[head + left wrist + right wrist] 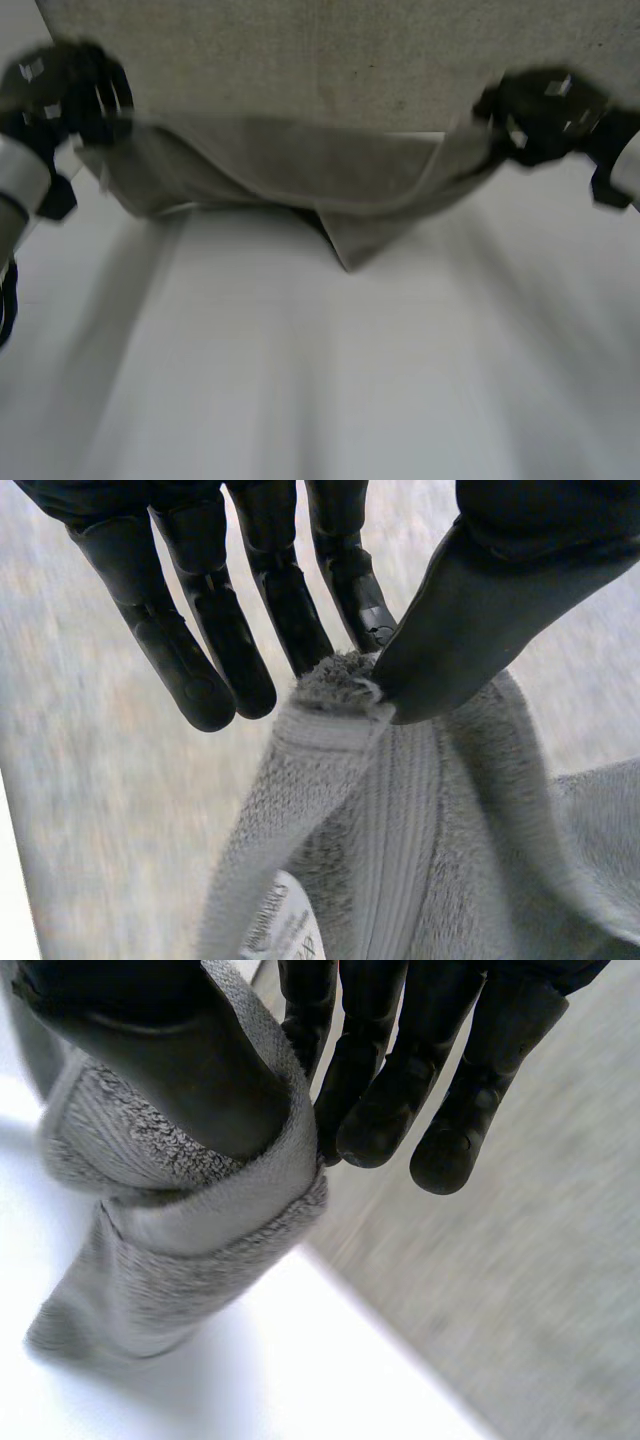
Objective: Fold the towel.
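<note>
Head view: towel slung sagging between left hand and right hand, one corner drooping toward table. Left wrist view: towel corner pinched between thumb and fingertip, other fingers straight. Right wrist view: towel edge clamped likewise under thumb. Best done with firm pinches, level hands, sag drawn taut before laying over.

Open table before the stretched towel
</note>
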Controlling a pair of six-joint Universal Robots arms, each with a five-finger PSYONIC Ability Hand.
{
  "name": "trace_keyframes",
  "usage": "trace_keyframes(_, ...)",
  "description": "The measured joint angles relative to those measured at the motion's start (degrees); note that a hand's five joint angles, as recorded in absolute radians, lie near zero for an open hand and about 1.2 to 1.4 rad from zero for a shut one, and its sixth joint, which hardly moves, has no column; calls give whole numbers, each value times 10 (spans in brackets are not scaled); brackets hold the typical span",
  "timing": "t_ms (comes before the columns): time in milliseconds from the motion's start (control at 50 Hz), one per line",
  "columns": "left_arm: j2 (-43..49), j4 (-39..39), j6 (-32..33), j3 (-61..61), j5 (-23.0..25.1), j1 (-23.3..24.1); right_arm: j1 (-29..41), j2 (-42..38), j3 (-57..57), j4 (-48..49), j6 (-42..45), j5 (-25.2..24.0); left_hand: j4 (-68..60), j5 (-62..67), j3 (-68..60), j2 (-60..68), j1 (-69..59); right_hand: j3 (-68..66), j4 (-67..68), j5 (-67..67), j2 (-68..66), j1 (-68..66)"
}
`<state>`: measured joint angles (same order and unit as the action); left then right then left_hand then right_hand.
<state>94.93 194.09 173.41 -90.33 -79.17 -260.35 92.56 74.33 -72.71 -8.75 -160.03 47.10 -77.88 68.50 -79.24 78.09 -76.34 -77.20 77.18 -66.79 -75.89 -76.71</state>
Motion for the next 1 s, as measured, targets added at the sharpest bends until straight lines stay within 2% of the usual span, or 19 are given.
trace_keyframes(100, -24, 18, 39, -117, 30, -25, 4, -47, -26, -75, 150, 18, 0, 0, 0, 0, 0, 0, 0, 0, 0, 0)
trace_keyframes(200, -32, 24, 74, -179, 51, -36, -2, -77, -40, -94, 203, 51, 0, 0, 0, 0, 0, 0, 0, 0, 0, 0)
trace_keyframes(260, -33, 25, 87, -204, 62, -39, -8, -95, -44, -93, 196, 73, 0, 0, 0, 0, 0, 0, 0, 0, 0, 0)
trace_keyframes(440, -22, 27, 91, -214, 69, -35, -24, -123, -46, -56, 69, 120, 0, 0, 0, 0, 0, -1, 0, 0, 0, 0)
trace_keyframes(480, -14, 31, 90, -209, 68, -32, -24, -123, -53, -40, 42, 131, 0, 0, 0, 0, 0, 105, -101, 100, 100, 103)
trace_keyframes(560, 10, 38, 87, -194, 66, -25, -22, -119, -81, -4, 21, 143, 0, 0, 0, 0, 0, 225, -220, 222, 209, 222)
trace_keyframes(600, 23, 41, 85, -187, 64, -22, -21, -116, -98, 15, 20, 143, 0, 0, 0, 0, 0, 241, -239, 244, 223, 242)
trace_keyframes(640, 34, 42, 83, -180, 63, -20, -20, -108, -118, 33, 26, 135, 0, 0, 0, 0, 0, 324, -324, 327, 310, 325)
trace_keyframes(680, 41, 42, 81, -176, 63, -18, -21, -102, -134, 45, 32, 128, 0, 0, 0, 0, 0, 352, -351, 359, 337, 349)
trace_keyframes(760, 52, 42, 76, -171, 62, -17, -21, -78, -183, 82, 62, 98, 0, 0, 0, 0, 0, 429, -432, 443, 412, 425)
trace_keyframes(880, 54, 42, 73, -172, 63, -17, -17, -26, -283, 158, 141, 57, 0, 0, 0, 0, 0, 440, -440, 454, 424, 440)
trace_keyframes(1000, 53, 42, 74, -173, 64, -18, -8, 0, -353, 209, 226, 48, 0, 0, 0, 0, 0, 440, -440, 454, 424, 440)
